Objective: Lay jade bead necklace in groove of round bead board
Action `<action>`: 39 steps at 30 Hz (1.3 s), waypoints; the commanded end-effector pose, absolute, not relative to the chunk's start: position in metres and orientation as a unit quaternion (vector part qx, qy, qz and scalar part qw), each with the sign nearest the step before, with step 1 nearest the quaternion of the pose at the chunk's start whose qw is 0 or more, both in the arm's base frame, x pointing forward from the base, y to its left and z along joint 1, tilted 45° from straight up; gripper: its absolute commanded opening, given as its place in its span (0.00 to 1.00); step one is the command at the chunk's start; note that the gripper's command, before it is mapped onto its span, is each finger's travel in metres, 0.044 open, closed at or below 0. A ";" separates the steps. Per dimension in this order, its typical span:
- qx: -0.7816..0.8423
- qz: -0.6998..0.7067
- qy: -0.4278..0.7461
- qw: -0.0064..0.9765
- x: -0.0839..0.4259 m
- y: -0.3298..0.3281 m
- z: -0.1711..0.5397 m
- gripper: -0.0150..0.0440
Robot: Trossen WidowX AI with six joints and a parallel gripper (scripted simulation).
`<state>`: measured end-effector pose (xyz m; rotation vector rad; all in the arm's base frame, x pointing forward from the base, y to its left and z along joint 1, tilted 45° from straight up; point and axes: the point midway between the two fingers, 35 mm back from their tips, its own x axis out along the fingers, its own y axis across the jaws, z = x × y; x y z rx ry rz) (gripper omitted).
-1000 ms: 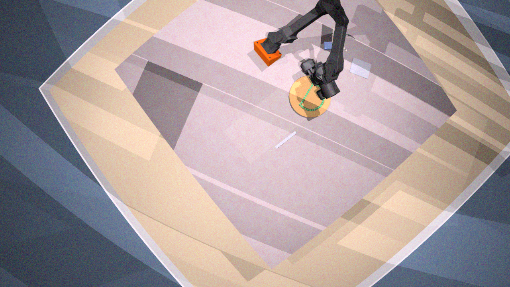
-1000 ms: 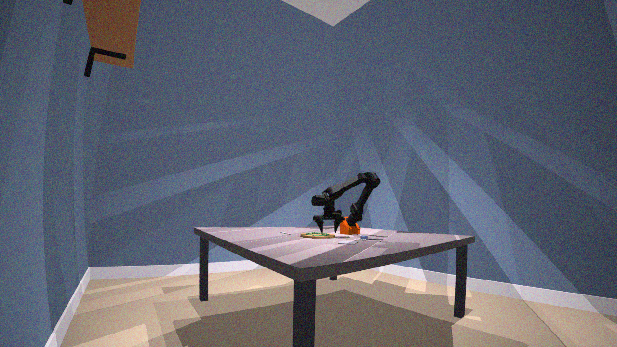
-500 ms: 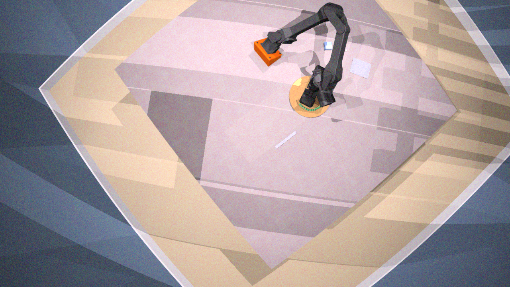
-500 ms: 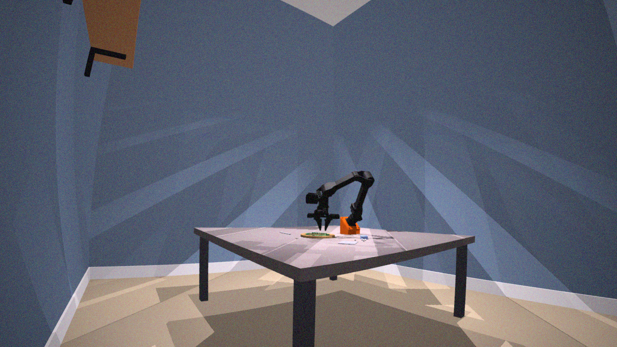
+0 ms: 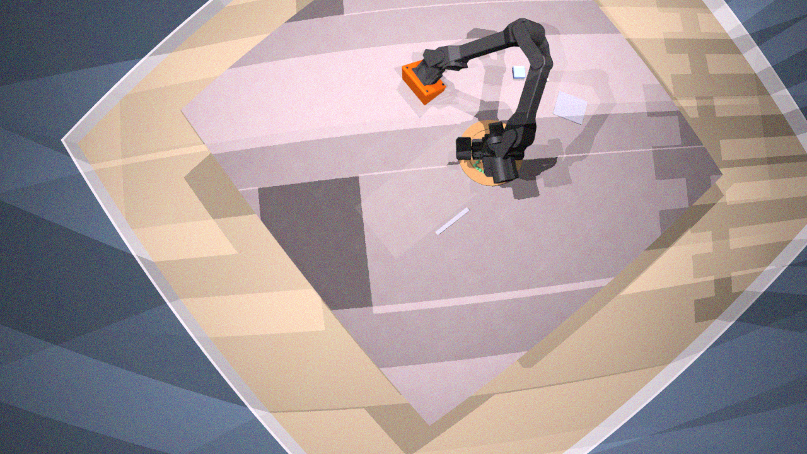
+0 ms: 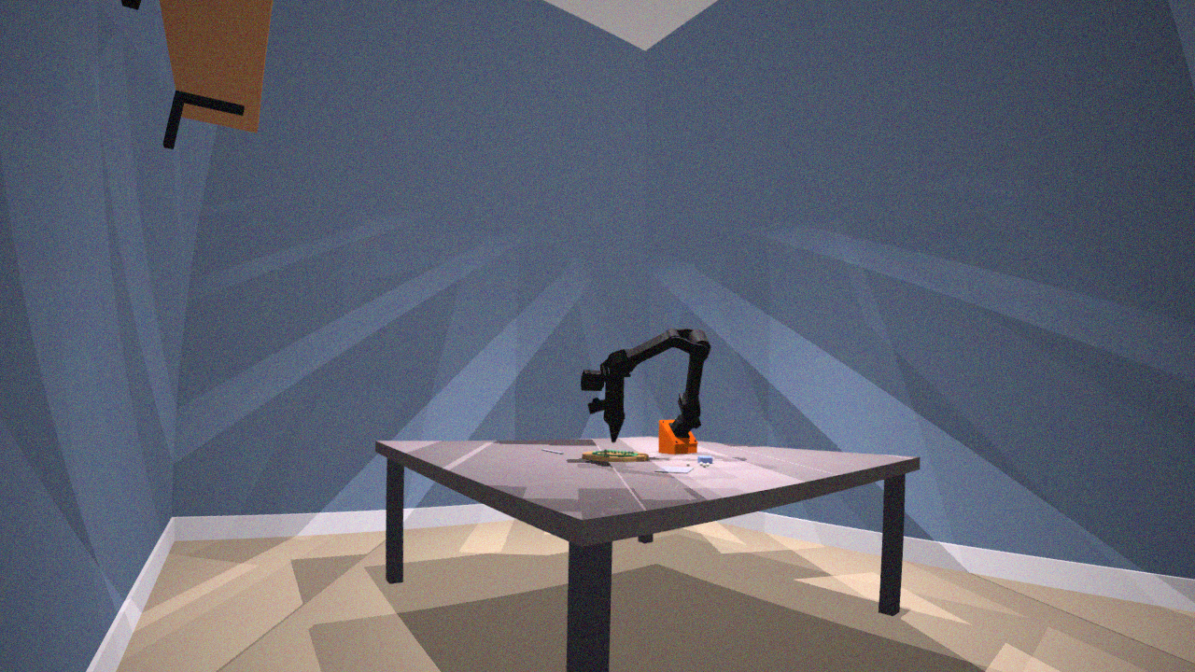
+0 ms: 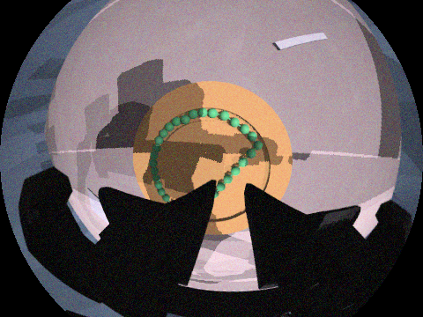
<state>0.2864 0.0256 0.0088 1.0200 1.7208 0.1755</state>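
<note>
Wrist view, one claw (image 7: 231,187), one board (image 7: 279,158), one green bead necklace (image 7: 224,115).

- The top view looks down from high above the table (image 5: 507,253) (image 6: 752,476) (image 7: 330,88), and the orange base (image 5: 414,84) (image 6: 668,436) is near its 12 o'clock.
- The exterior view stands well apart, a little higher than the table top, and faces almost level to a corner of the room; the nearest table corner points to 6 o'clock.
- The wrist view is the nearest one; it looks down past the gripper (image 5: 479,147) (image 6: 614,436) (image 7: 230,182), whose fingers enter from 5 and 7 o'clock.
- All three views share the round board (image 5: 479,178) (image 6: 613,460) (image 7: 273,185) and the white strip (image 5: 451,221) (image 6: 551,451) (image 7: 300,40).
- Top and exterior both show the whole arm (image 5: 530,98) (image 6: 695,380).
</note>
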 end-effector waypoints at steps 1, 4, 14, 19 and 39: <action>0.575 -0.160 0.709 0.374 0.296 0.000 -0.006 0.46; 0.575 -0.160 0.709 0.374 0.296 0.000 -0.006 0.46; 0.575 -0.160 0.709 0.374 0.296 0.001 -0.007 0.46; 0.576 -0.160 0.709 0.374 0.296 0.011 -0.018 0.46; 0.576 -0.159 0.709 0.375 0.295 0.024 -0.031 0.46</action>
